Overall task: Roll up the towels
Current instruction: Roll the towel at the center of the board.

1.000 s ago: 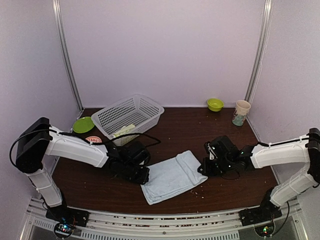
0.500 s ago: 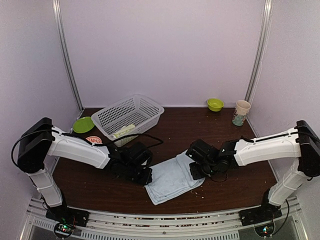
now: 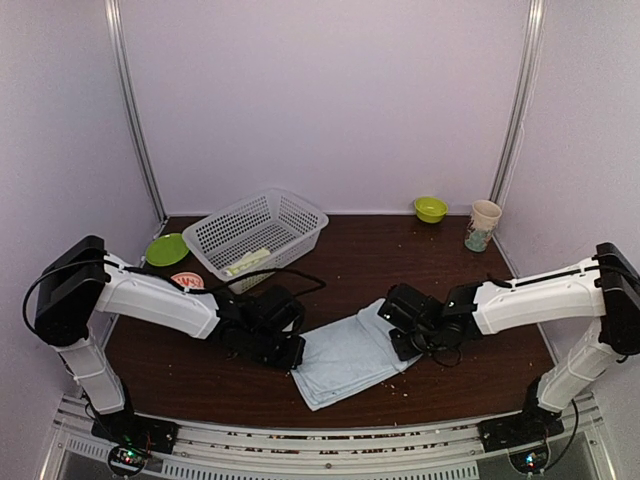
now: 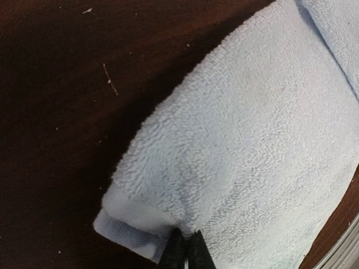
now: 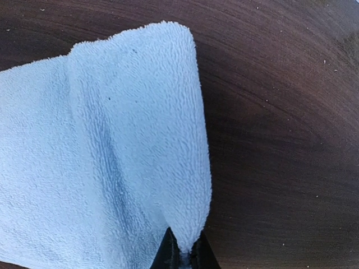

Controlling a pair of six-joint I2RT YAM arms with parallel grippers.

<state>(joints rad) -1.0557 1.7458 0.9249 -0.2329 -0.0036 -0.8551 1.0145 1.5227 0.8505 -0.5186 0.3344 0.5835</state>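
Observation:
The pale blue towel [image 3: 345, 360] lies on the brown table between the two arms, slanted, with its near corner toward the front edge. My left gripper [image 3: 297, 357] is at its left edge, shut on a fold of the cloth; in the left wrist view the towel [image 4: 252, 140] bunches at the closed tips of that gripper [image 4: 187, 252] and a corner curls up. My right gripper [image 3: 398, 340] is at the right edge, and in the right wrist view this gripper [image 5: 185, 255] pinches a raised ridge of the towel [image 5: 112, 140]. A lime-green and yellow towel [image 3: 248, 262] lies inside the basket.
A white mesh basket [image 3: 283, 212] stands at the back left, with a green plate [image 3: 166, 249] and a small red-and-white item [image 3: 186, 281] beside it. A green bowl [image 3: 431, 208] and a paper cup [image 3: 484, 224] stand at the back right. Crumbs dot the table near the towel.
My left gripper has closed on the towel's left edge. My right gripper carried the right edge leftward, then eased back a little, so the towel is narrower and bunched.

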